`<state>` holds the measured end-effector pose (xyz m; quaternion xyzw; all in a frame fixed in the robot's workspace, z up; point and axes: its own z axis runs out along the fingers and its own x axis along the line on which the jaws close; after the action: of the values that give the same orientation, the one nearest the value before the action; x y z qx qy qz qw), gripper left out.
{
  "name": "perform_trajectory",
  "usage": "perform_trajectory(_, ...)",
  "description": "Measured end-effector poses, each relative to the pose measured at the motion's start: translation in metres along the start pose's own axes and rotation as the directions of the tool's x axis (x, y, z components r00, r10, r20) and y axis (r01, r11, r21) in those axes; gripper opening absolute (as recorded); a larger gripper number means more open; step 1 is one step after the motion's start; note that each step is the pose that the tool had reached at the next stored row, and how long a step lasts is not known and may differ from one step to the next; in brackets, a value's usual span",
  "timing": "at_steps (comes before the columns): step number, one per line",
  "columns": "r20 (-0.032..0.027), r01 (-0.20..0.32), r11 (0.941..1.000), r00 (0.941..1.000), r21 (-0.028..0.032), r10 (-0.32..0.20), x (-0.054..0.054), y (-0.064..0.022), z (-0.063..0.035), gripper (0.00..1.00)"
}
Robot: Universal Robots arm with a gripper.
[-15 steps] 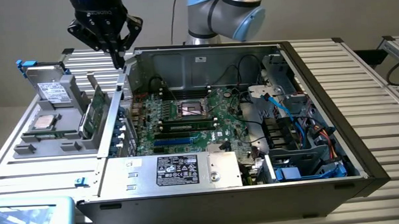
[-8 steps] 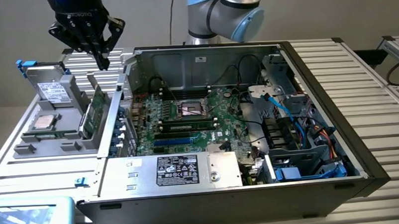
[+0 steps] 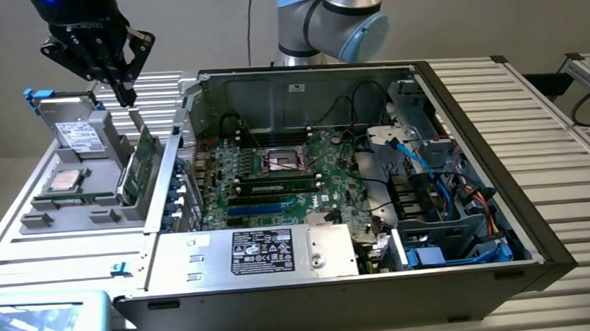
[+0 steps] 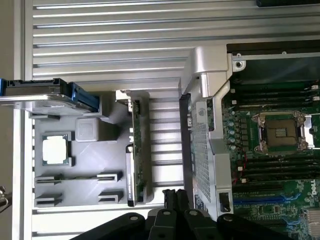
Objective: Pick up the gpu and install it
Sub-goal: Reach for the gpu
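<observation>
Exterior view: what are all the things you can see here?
Thin green circuit card with silver bracket, the gpu: one, green, upright in the tray, exterior view's left.
Grey plastic parts tray: one, grey, beside the case.
Silver boxy drive with white label: one, silver, in the tray.
Open black metal computer case: one, black, centre.
Green motherboard: one, green, inside the case.
Black robot fingers: one set, black, shut, above the gpu.

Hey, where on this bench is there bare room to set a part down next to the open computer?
Bare ribbed table lies to the exterior view's right of the computer case, and a strip sits between the grey tray and the table's near edge. Crowded: the tray itself, with the gpu upright, and the case's inside.
</observation>
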<state>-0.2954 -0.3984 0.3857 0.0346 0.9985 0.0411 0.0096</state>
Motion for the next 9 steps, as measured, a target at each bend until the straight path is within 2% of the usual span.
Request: perform_trajectory(9,-0.0001,0.0,1.0,1.0,-0.0012,0.0,0.04,-0.0012,0.0035,0.12)
